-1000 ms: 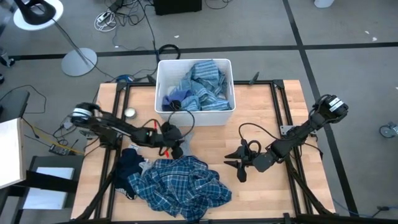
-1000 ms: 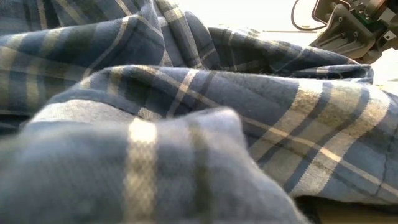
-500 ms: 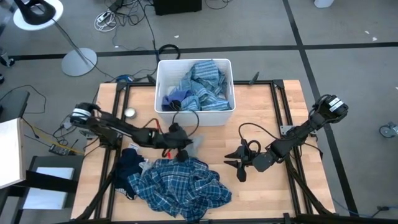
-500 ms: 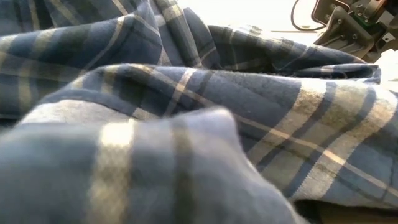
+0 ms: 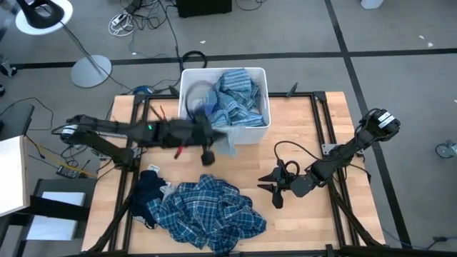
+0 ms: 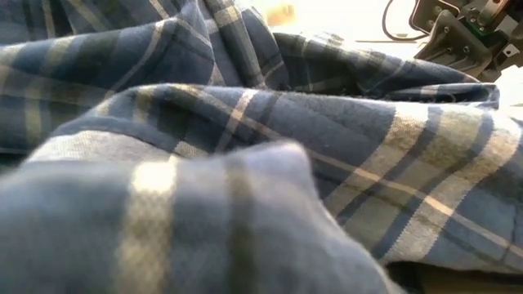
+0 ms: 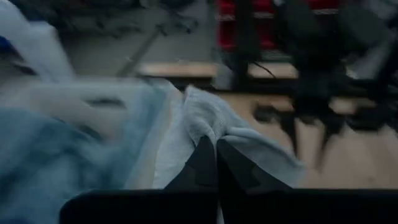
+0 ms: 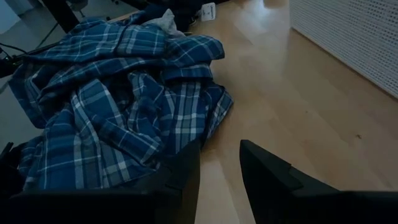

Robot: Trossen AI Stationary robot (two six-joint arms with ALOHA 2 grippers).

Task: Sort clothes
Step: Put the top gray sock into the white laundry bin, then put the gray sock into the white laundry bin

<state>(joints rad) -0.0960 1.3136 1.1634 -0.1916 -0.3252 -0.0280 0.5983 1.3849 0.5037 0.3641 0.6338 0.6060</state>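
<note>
My left gripper (image 5: 208, 153) is raised in front of the white bin (image 5: 187, 107), shut on a pale grey garment (image 5: 228, 144). The same grey garment (image 7: 205, 118) fills the middle of the left wrist view. The blue-and-white plaid shirt (image 5: 207, 214) lies crumpled at the table's near left, and a dark navy garment (image 5: 146, 189) lies beside it. Blue-grey striped clothes (image 5: 232, 96) lie in the bin. My right gripper (image 5: 275, 189) rests low at the table's middle right, open and with nothing between its fingers (image 8: 261, 165). My left gripper pinches a bunched fold of the grey garment (image 7: 214, 134) between its two shut fingers (image 7: 205, 165). The fingers reach out roughly level toward the table's right. The cloth hangs slack around and below the fingertips, lifted off the table beside the bin's near wall.
The plaid shirt (image 6: 261, 163) fills the low view, with my right arm (image 6: 458, 33) behind it. Bare wood (image 8: 298, 99) lies between the shirt and the right gripper. A small round object (image 5: 149, 130) sits at the table's left. Cables and a lamp base lie on the floor beyond.
My left gripper has shut on the grey garment that lay on the table by the plaid shirt. It then rose quickly and went toward the bin, turning as it climbed. The grey garment is lifted off the table. The plaid shirt shifted slightly.
</note>
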